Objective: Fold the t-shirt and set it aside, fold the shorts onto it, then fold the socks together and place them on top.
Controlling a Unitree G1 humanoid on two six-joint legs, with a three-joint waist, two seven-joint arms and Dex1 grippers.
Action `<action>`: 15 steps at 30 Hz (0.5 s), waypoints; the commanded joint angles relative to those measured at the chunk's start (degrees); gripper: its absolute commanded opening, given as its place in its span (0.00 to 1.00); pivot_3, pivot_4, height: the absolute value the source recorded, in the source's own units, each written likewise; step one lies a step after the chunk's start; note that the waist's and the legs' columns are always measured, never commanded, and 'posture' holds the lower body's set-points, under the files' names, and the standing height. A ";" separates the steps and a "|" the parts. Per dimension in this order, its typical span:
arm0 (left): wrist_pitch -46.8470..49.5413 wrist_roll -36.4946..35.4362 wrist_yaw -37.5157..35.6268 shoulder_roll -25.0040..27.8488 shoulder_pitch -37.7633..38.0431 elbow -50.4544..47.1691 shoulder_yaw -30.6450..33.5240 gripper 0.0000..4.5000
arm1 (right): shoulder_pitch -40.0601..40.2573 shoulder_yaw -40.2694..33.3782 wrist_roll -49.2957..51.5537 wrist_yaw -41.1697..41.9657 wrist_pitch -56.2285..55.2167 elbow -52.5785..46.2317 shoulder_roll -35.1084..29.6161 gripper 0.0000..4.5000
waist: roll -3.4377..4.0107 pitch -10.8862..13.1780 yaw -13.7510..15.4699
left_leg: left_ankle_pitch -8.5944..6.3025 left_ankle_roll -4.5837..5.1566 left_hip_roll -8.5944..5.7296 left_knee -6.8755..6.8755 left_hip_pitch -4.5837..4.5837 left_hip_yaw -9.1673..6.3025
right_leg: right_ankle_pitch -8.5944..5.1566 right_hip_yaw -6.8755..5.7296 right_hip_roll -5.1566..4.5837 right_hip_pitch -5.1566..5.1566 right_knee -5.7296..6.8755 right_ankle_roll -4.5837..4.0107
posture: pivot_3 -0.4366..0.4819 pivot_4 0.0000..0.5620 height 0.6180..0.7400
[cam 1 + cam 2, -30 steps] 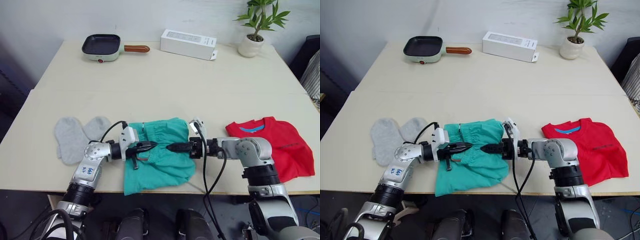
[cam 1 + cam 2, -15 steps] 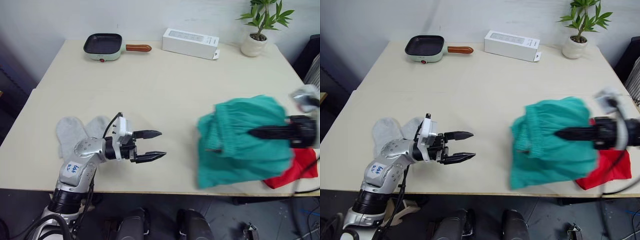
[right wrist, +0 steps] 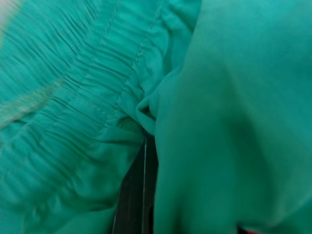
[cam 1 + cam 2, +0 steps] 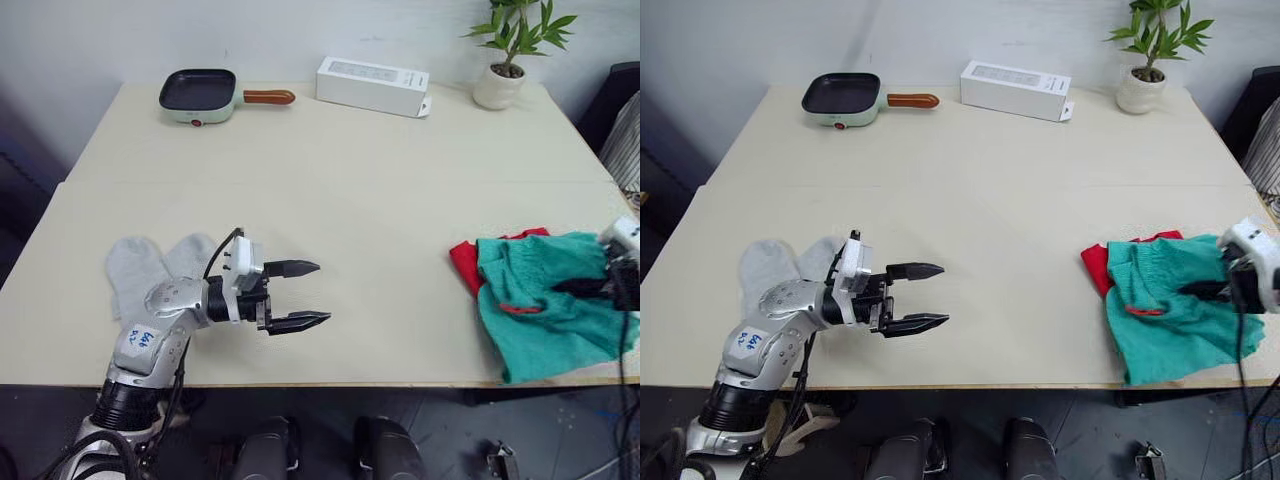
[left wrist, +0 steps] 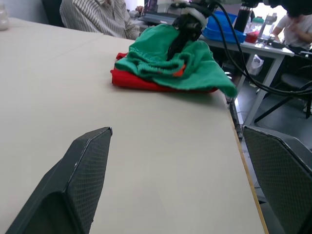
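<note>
Tabletop spread pale; left gripper hung wide open and empty, socks behind it. Far across, right gripper pinched shorts atop shirt. Shorts step closing; socks likely next

We see a pale bench made of two tops, with a seam running across between them. At its far edge a small green pan with a dark inside points its wooden handle toward a long white box. A potted plant in a white pot stands at the far right corner. Beyond the bench, the left wrist view shows a person in a striped shirt and what may be a blue tray on another desk.
</note>
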 commanded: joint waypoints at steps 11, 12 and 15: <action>-3.28 -0.13 -1.43 3.14 -1.27 -0.26 2.40 1.00 | -10.96 -8.79 -2.46 6.06 -13.86 4.06 -10.66 0.88 | 0.42 0.22 -0.11 | -0.01 0.03 -0.01 0.11 0.00 -0.03 | 0.03 0.08 -0.11 0.05 -0.03 0.06 | 0.48 0.27 1.00; -3.56 0.34 -1.81 3.68 -1.36 0.27 2.43 1.00 | -12.30 -9.79 -1.76 7.08 -12.43 3.13 -11.38 0.96 | 0.43 0.23 -0.16 | -0.02 0.02 0.01 0.08 0.01 -0.01 | 0.03 0.05 -0.10 0.05 -0.05 0.06 | 0.48 0.27 1.00; -4.68 1.31 -1.57 4.52 -1.01 1.68 3.31 1.00 | -9.20 -13.28 1.53 11.57 -13.77 -3.91 -13.08 0.99 | 0.44 0.24 -0.53 | -0.03 -0.01 0.07 0.05 0.04 0.03 | 0.03 0.04 -0.08 0.04 -0.04 0.06 | 0.48 0.27 1.00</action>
